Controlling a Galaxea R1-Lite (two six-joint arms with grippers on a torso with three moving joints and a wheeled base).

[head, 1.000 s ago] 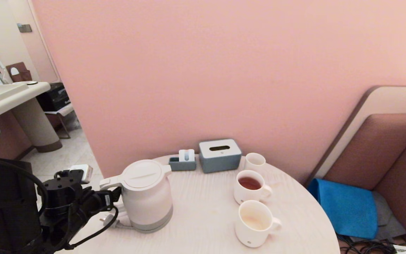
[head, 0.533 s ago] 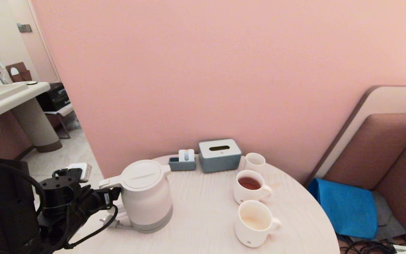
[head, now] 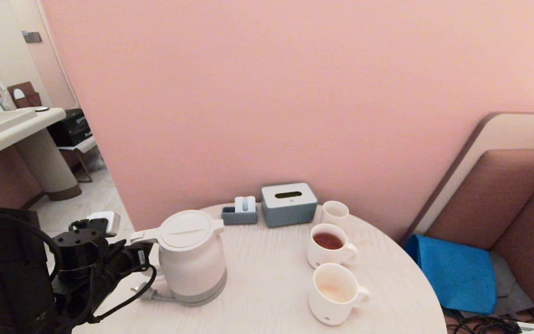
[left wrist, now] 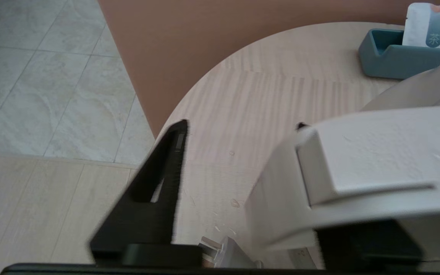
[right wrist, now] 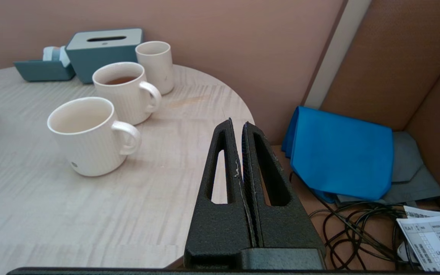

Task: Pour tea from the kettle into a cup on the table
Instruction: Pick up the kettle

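The white kettle [head: 193, 260] stands on the left of the round pale table [head: 267, 283], its loop handle [head: 143, 235] pointing left. My left gripper [head: 146, 257] reaches in at the handle from the table's left edge. In the left wrist view the left gripper [left wrist: 242, 124] is open around the handle [left wrist: 357, 160], with a gap between one finger [left wrist: 172, 160] and the handle; the other finger is mostly hidden behind it. The cup [head: 334, 294] sits front right with a little pale tea [head: 334, 292]. My right gripper [right wrist: 236, 123] is shut and empty beside the table's right edge.
A like mug with dark tea [head: 329, 243], a small white cup [head: 335, 212], a grey tissue box [head: 289, 203] and a teal tray [head: 240, 215] stand at the back. The kettle's plug [left wrist: 224, 254] lies below the handle. A blue cloth [head: 457, 273] lies on the bench at right.
The left gripper's fingers have drawn closer together around the kettle handle. The kettle, the cups and the right arm have stayed where they were.
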